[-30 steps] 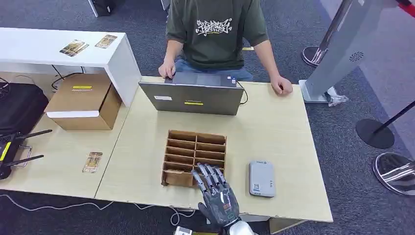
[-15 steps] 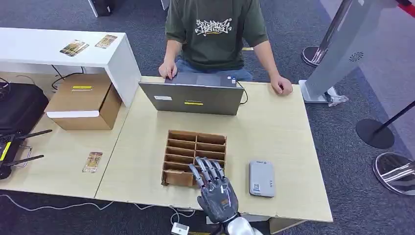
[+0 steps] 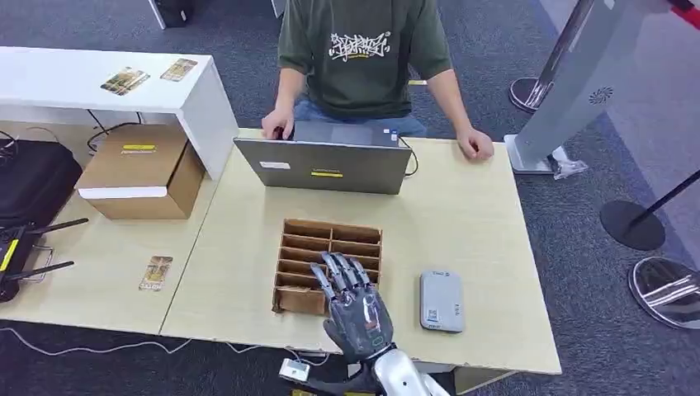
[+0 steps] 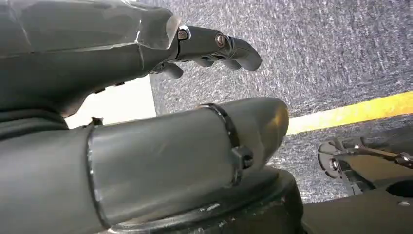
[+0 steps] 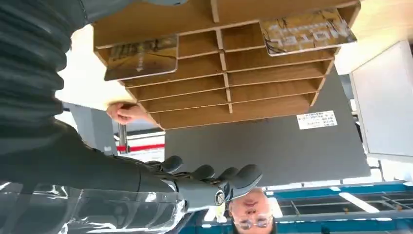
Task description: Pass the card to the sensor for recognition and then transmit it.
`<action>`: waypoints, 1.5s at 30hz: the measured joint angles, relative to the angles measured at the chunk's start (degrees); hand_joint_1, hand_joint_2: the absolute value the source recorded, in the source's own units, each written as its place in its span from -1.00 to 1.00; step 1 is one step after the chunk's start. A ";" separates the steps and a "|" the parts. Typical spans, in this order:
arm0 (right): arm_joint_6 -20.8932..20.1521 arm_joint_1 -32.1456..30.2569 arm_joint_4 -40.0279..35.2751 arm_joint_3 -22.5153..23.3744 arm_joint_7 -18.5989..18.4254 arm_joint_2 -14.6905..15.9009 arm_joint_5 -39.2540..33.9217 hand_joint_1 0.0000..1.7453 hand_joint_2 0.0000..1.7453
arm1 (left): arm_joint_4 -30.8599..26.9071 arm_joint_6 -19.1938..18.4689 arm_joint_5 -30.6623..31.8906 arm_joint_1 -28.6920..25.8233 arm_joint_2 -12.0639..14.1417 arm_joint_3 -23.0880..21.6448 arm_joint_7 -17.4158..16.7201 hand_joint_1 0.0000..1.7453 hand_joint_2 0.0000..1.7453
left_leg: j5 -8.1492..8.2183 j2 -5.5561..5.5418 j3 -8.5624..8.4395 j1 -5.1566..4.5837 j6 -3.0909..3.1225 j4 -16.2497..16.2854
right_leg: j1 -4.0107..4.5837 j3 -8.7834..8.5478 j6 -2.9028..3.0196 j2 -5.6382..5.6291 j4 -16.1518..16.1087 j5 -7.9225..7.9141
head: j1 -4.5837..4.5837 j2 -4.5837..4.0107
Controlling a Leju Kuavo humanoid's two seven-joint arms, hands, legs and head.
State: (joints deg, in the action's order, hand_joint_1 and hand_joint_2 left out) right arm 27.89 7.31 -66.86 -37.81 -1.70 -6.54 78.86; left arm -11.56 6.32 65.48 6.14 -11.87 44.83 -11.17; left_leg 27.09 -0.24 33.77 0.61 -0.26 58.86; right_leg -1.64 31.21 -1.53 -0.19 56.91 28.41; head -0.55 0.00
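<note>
Right hand [image 3: 357, 307] covers rack [image 3: 330, 247] corner (empty-fingered).

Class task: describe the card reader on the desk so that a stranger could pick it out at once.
Start at the pale wooden desk where a person works at a laptop. Nearer the robot stands a brown slotted card rack; just right of it lies the sensor. It is the one flat, light grey slab with rounded corners.

The right hand [image 3: 357, 307] hides the wooden organizer's [image 3: 328, 247] near right compartment.
</note>
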 joint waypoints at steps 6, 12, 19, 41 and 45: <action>-0.11 3.42 4.92 0.52 -0.31 -2.86 -0.30 -1.00 1.00 | 0.00 -0.31 0.63 0.27 -0.18 -0.11 -0.59 -1.00 -1.00 | -0.01 0.00 0.00 0.02 -0.01 0.00 | 0.01 0.01 0.00 0.00 0.01 0.00 | 0.00 0.00; -1.12 5.33 8.00 0.55 -0.74 -5.66 0.46 -1.00 1.00 | 0.00 -0.31 0.63 0.59 -0.39 -0.11 -1.25 -1.00 -1.00 | -0.01 0.00 0.00 0.02 -0.01 0.00 | 0.01 0.01 0.00 0.01 0.01 0.00 | 0.00 0.00; -4.33 5.43 7.95 0.63 -2.91 -5.96 2.95 -1.00 1.00 | 0.00 -0.31 0.63 0.63 -0.52 -0.11 -1.20 -1.00 -1.00 | -0.01 -0.01 0.01 0.01 -0.01 0.00 | 0.01 0.01 0.00 0.02 0.00 0.00 | 0.00 0.00; -12.33 0.38 -3.06 4.13 -9.57 -4.30 6.49 -1.00 1.00 | 0.00 0.59 0.85 0.25 -1.09 -0.11 -0.68 -1.00 -1.00 | -0.01 0.01 0.00 0.02 -0.01 0.00 | 0.01 0.05 0.00 -0.01 -0.01 0.00 | 0.00 0.00; -12.90 -0.24 -4.64 5.01 -9.66 -4.26 6.49 -1.00 1.00 | 0.00 0.83 0.85 0.18 -1.22 -0.11 -0.50 -1.00 -1.00 | -0.01 0.01 0.00 0.02 -0.01 0.00 | 0.01 0.06 0.00 -0.02 -0.01 0.00 | 0.00 0.00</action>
State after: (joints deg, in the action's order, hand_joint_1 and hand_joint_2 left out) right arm 14.99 7.07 -71.50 -32.81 -11.37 -10.80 85.35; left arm -11.56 7.15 66.34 6.33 -13.09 44.72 -11.67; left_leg 27.08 -0.23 33.77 0.62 -0.27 58.86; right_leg -1.63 31.27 -1.53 -0.21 56.90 28.41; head -0.55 0.00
